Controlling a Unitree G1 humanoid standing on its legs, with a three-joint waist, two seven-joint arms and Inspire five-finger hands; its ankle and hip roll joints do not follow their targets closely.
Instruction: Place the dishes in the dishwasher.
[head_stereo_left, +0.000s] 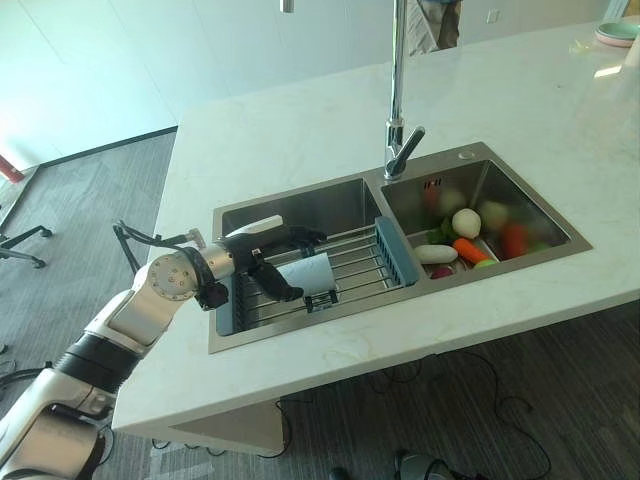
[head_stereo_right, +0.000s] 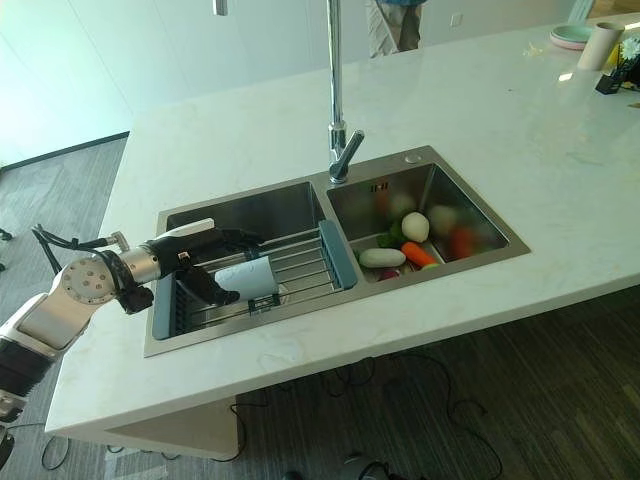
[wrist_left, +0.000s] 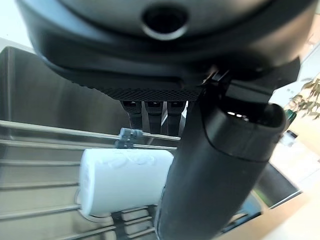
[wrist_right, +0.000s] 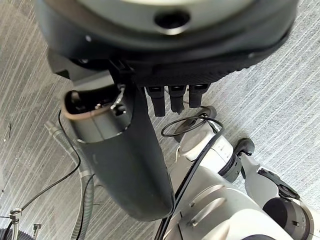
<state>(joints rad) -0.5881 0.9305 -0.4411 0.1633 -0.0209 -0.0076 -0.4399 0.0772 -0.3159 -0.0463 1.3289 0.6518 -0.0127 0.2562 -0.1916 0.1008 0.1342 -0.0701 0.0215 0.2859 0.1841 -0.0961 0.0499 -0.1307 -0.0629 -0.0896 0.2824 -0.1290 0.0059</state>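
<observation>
Left hand (head_stereo_left: 262, 250) reached over the sink rack (head_stereo_left: 360, 262), fingers above and thumb below a white cup (head_stereo_left: 306, 272) lying on its side, open around it. Past the hand, vegetables (head_stereo_left: 466, 236) sat in the far basin; faucet (head_stereo_left: 398, 100) stood beyond on the counter (head_stereo_left: 520, 100). Right hand (wrist_right: 130, 150) hung over floor, fingers relaxed.

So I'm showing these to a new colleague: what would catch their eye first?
Probably the left hand reaching over the wire rack in the left basin of the sink, fingers and thumb spread open either side of a white cup lying on its side. Next, the bright vegetables piled in the right basin, under the tall tap.
</observation>
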